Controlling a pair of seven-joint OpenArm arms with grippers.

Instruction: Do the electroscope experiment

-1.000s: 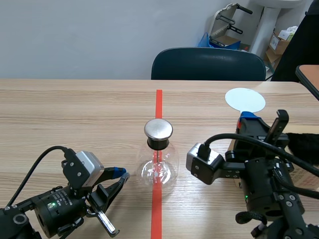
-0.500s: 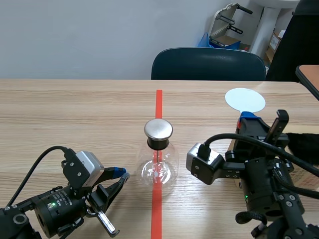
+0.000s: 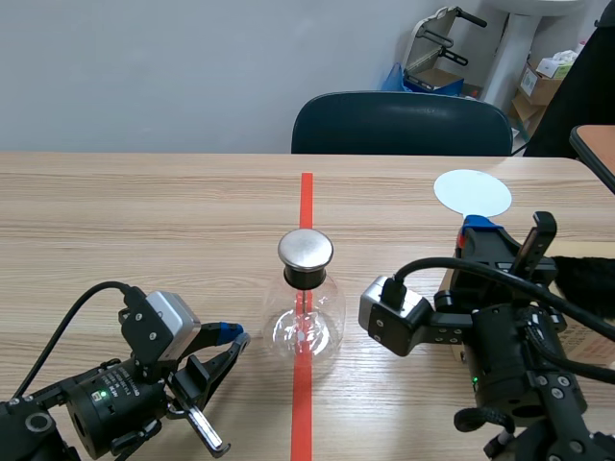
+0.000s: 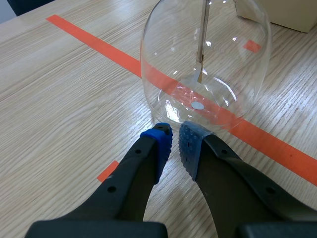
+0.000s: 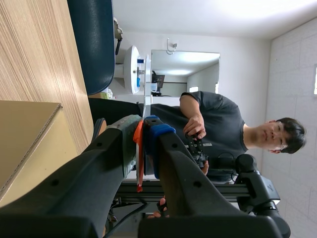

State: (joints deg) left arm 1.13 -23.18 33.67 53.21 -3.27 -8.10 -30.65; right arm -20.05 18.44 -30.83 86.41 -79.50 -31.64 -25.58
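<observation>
The electroscope, a clear glass flask [image 3: 306, 325] with a round metal cap [image 3: 306, 250], stands on the red tape line at the table's middle. A thin metal rod [image 4: 202, 39] hangs inside the flask [image 4: 208, 69]. My left gripper [image 3: 231, 337] lies low on the table just left of the flask, and its blue pads are shut on nothing right before the glass base [image 4: 173, 141]. My right gripper [image 3: 480, 227] is raised to the right of the flask, shut on the handle of a white disc paddle [image 3: 472, 192], whose orange stem shows between the fingers [image 5: 143, 126].
A cardboard box [image 5: 25, 139] and a black cloth [image 3: 588, 279] lie at the right, beside the right arm. A dark blue chair [image 3: 402, 123] stands across the table. A person [image 5: 223, 129] shows in the right wrist view, away from the table.
Both arms and the flask stand as before. Only a dark figure in the far right background has shifted.
</observation>
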